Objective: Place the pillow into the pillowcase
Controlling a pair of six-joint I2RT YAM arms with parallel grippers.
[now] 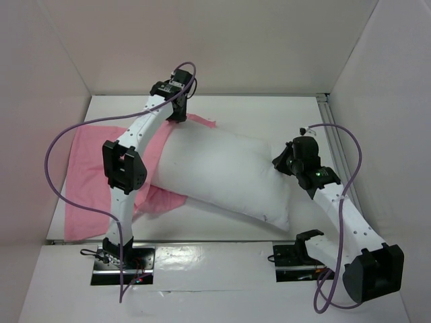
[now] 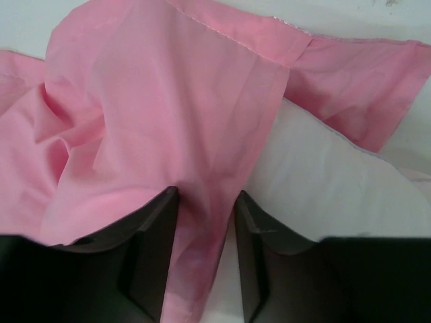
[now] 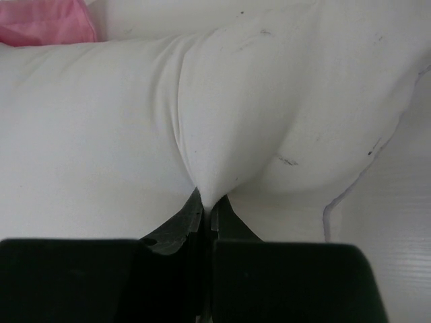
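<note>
Right hand (image 3: 207, 203) pinches a fold of the pillow (image 3: 101, 121).

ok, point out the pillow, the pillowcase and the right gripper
pillow (image 1: 222, 175): top view, centre of its upper face.
pillowcase (image 2: 155, 114): left wrist view, smooth pink panel mid-frame.
right gripper (image 3: 207, 200): right wrist view, between fingertips shut on pillow fabric.

You are seeing the pillow (image 1: 222, 176) showing white with a few small dark marks. The pillowcase (image 1: 87, 171) is showing plain pink. The left arm (image 1: 138, 131) and the right arm (image 1: 350, 215) are appearing white with black joints, and the table (image 1: 269, 118) is looking white.
</note>
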